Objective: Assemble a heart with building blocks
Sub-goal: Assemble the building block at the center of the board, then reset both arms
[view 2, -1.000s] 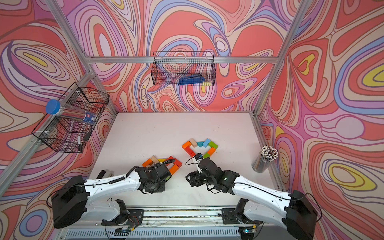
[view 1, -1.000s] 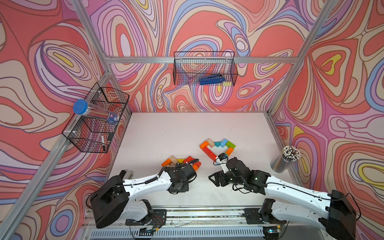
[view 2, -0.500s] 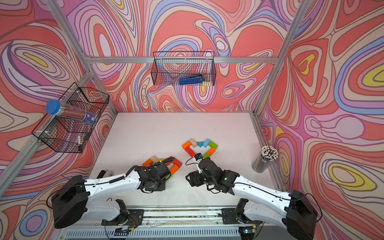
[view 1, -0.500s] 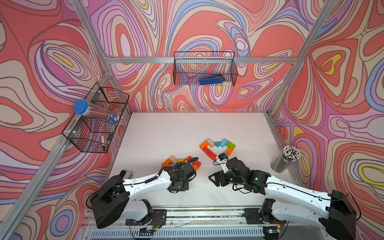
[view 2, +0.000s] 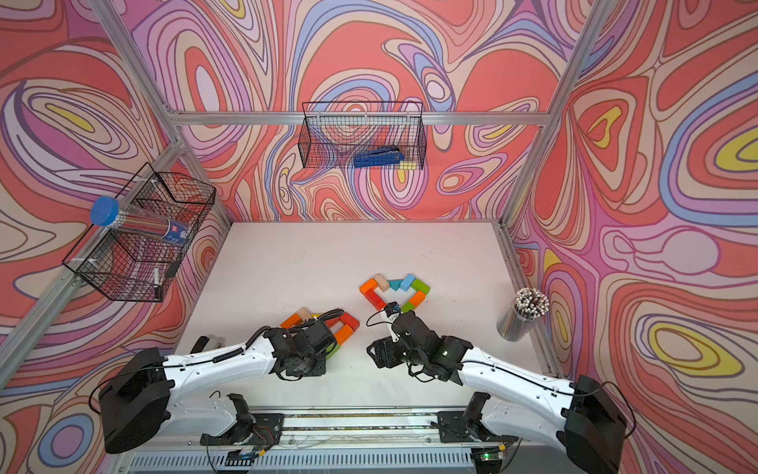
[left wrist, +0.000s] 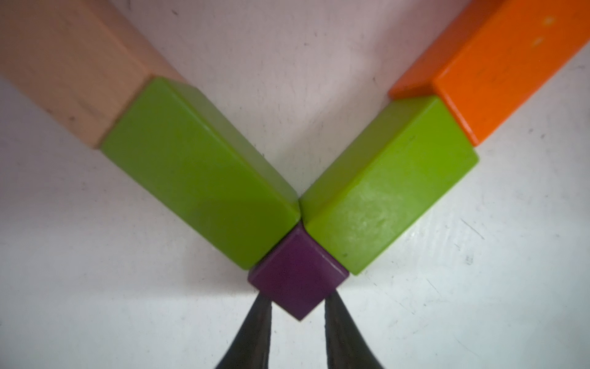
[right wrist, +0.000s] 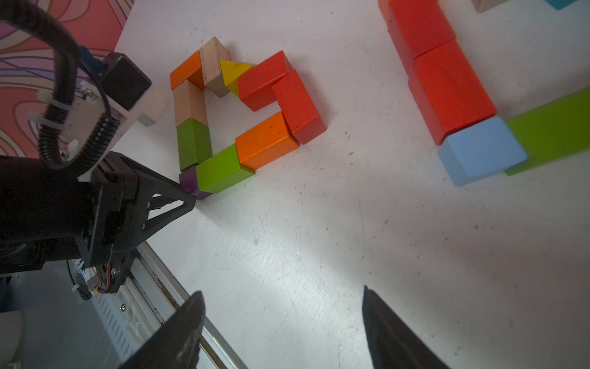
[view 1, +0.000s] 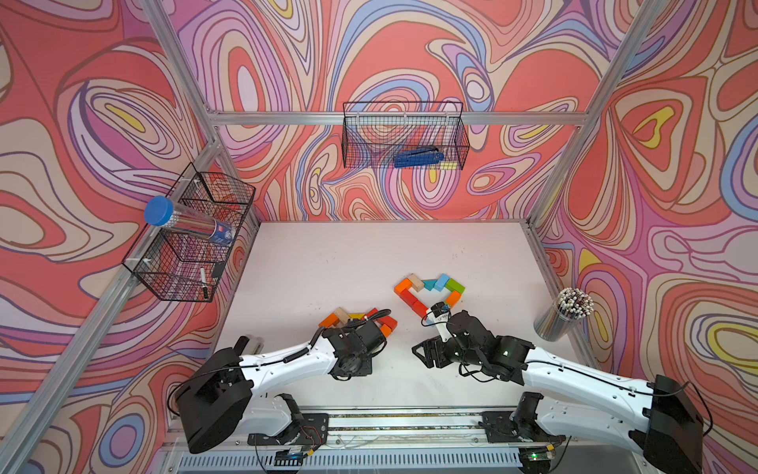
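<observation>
Both top views look down from high; close wrist cameras seemingly share the purple cube point(left wrist: 298, 276).

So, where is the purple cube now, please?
In the left wrist view the purple cube sits where the two green bricks meet, its corner inside the left pincer.

We see 2 arms, the left arm point(view 1: 283, 363) and right arm point(view 1: 574, 379), white-shelled with black joints, mounted on black bases beside the silver rail point(view 1: 410, 422). A ribbed black cable point(view 1: 297, 353) hugs the left arm. The left gripper point(left wrist: 297, 298) has 2 tapered black fingers point(left wrist: 255, 335).
</observation>
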Robot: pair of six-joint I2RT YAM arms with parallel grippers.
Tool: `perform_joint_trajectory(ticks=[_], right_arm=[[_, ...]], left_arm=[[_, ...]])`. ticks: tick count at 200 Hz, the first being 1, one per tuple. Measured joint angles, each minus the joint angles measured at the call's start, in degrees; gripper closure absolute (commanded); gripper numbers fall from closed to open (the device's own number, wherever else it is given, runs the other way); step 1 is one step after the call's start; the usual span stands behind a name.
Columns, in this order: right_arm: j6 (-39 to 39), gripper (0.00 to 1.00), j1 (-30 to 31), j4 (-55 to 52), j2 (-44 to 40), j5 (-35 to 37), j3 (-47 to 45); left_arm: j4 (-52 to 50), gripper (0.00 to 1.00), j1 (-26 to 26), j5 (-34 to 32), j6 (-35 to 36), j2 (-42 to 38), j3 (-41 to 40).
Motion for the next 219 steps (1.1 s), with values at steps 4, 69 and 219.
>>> perform_joint_trajectory(ticks=[4,69,219], right_arm=[[0.0,0.22,0.0,0.0,0.2,0.2,0.0],[-3.0,0.14,-0.1,0.0,6.4,4.3,7.0],[-25.4,0.02,-20.3,14.0,17.3,27.9,12.4]], left_arm=[[-0.3,0.61,0.0,0.0,0.0,-0.4,0.1],[-5.9,0.17,7.0,-0.4,2.7,-10.3,4.2],[24.3,0.0,35.5,-11.8,34.7,-8.1,3.9]])
